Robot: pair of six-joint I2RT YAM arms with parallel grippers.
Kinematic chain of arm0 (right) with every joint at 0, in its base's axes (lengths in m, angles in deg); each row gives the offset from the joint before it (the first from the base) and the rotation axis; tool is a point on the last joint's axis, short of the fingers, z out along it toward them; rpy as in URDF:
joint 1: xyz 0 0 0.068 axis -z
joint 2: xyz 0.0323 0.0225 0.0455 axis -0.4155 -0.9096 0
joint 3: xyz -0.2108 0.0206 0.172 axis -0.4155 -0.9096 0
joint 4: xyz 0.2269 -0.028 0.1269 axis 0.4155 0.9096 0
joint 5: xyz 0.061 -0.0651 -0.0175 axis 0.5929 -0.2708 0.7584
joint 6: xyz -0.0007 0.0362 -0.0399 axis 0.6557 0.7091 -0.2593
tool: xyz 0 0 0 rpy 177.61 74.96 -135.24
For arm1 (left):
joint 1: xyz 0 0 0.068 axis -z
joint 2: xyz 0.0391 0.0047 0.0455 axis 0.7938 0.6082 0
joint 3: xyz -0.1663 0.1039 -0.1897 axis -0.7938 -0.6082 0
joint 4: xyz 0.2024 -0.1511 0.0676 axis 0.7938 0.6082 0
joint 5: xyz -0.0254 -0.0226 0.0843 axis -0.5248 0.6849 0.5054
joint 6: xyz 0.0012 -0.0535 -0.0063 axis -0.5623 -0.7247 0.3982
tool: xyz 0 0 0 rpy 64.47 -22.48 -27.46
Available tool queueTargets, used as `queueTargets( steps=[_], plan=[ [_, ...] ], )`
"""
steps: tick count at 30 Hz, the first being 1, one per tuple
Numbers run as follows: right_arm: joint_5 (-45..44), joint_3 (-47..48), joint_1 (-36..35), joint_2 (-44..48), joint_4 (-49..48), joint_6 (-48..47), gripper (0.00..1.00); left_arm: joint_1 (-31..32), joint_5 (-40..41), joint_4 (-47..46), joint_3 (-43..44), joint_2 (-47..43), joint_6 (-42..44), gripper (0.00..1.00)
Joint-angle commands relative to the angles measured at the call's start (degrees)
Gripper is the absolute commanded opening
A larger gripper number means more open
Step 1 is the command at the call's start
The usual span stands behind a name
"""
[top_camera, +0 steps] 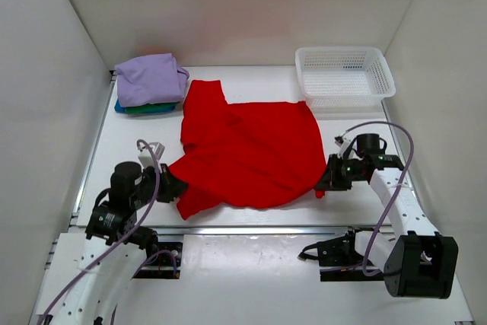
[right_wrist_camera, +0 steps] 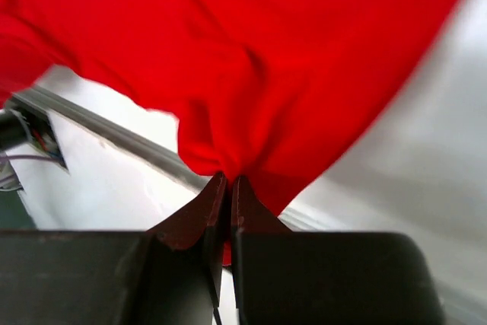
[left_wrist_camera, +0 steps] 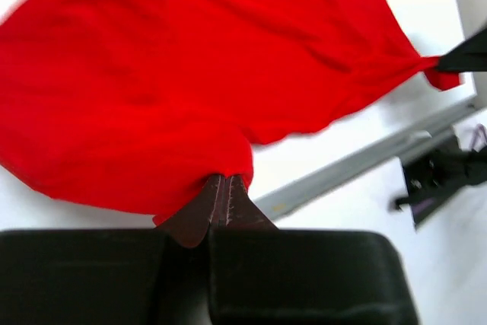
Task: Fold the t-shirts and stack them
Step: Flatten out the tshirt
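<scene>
A bright red t-shirt (top_camera: pixel 251 150) lies spread over the middle of the table, one sleeve pointing toward the back left. My left gripper (top_camera: pixel 176 186) is shut on its near left edge, and in the left wrist view the red cloth (left_wrist_camera: pixel 152 81) bunches at the closed fingertips (left_wrist_camera: pixel 225 180). At the shirt's right edge, my right gripper (top_camera: pixel 326 180) is shut on the cloth, which the right wrist view shows as red fabric (right_wrist_camera: pixel 259 58) pinched between its fingertips (right_wrist_camera: pixel 228 180). A folded lavender t-shirt (top_camera: pixel 151 78) tops a stack with teal-blue and green ones (top_camera: pixel 144 109) at the back left.
A white mesh basket (top_camera: pixel 344 75) stands at the back right. White walls close in the table on three sides. A metal rail (top_camera: pixel 266 230) runs along the table's near edge, with cables near both arm bases.
</scene>
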Motion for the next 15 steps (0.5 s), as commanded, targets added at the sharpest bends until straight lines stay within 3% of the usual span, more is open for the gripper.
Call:
queueTargets(
  steps=[1,7,15],
  plan=[
    [-3.8,-3.3,0.8,2.2,5.5,-0.7,0.00,0.1,-4.4,4.7,-2.4,-4.3,-2.5,0.00],
    [-6.6,-3.4,-1.7,0.9,10.2,0.2,0.00,-0.1,-6.7,8.5,-5.0,-7.3,-3.0,0.00],
    [-8.0,-6.9,-7.7,7.2,13.4,4.5,0.00,0.0,-12.1,15.2,-4.5,-9.7,-1.7,0.00]
  ],
)
